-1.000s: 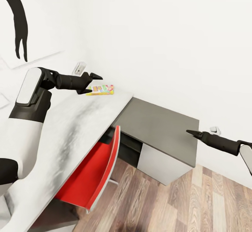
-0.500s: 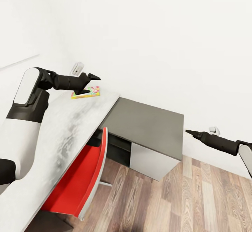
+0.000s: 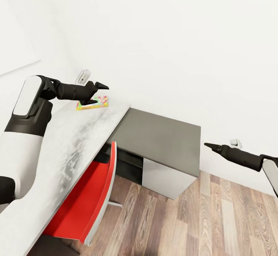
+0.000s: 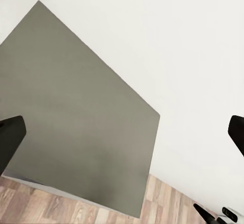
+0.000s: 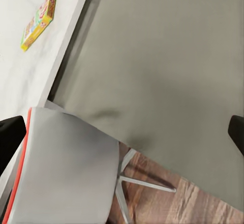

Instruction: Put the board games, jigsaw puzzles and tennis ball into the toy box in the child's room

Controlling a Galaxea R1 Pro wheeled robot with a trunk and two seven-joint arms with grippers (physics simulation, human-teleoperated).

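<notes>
Board game [image 3: 92, 103] on table [image 3: 69, 147], red chair [image 3: 83, 202] — tucked under

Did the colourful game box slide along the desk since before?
No. The game box sits by the same far corner of the light desk top; the whole picture shifted, so the camera moved.

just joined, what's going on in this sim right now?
The robot faces the L-shaped desk with both arms out and nothing held. The left gripper is open, in front of a colourful board game lying near the wall. The right gripper is over the floor beside the lower dark-grey top. A red chair is tucked under.
</notes>
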